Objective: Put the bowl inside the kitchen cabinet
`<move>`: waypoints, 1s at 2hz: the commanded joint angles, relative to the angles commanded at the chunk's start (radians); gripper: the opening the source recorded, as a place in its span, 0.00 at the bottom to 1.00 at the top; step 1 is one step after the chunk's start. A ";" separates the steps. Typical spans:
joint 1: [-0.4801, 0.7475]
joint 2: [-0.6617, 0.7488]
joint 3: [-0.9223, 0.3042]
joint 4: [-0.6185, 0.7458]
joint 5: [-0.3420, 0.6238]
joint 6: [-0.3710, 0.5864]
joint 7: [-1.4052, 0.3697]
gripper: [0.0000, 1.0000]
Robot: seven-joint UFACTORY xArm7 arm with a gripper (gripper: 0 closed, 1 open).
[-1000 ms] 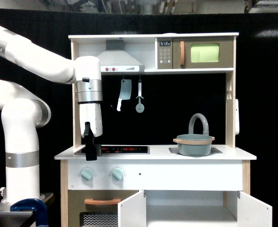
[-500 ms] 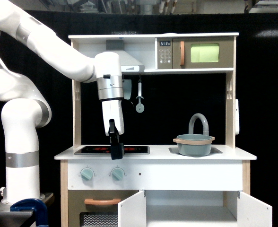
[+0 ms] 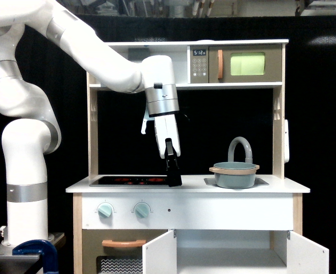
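Observation:
The grey-teal bowl (image 3: 234,173) with a tan rim band sits in the sink on the counter, at the exterior view's right, in front of the grey faucet (image 3: 240,148). My gripper (image 3: 173,176) hangs over the right end of the black stovetop (image 3: 131,180), pointing down, well left of the bowl and apart from it. Seen edge-on, its dark fingers give no sign of a gap or of anything held. The kitchen cabinet (image 3: 232,251) is below the counter, both white doors swung open, its white inside showing.
An oven with a tan handle (image 3: 124,244) sits left of the cabinet. Above the counter a shelf holds a green-windowed microwave (image 3: 247,64). A toy utensil (image 3: 169,117) hangs behind the arm. Wooden side posts (image 3: 278,125) frame the counter space.
The arm has swept to the exterior view's right along the stovetop, from its left end to its right end, bringing the gripper closer to the bowl. The bowl and the doors have not moved.

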 joint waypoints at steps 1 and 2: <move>0.063 0.140 -0.036 0.181 0.167 0.037 -0.117 1.00; 0.063 0.193 -0.102 0.291 0.406 0.110 -0.266 1.00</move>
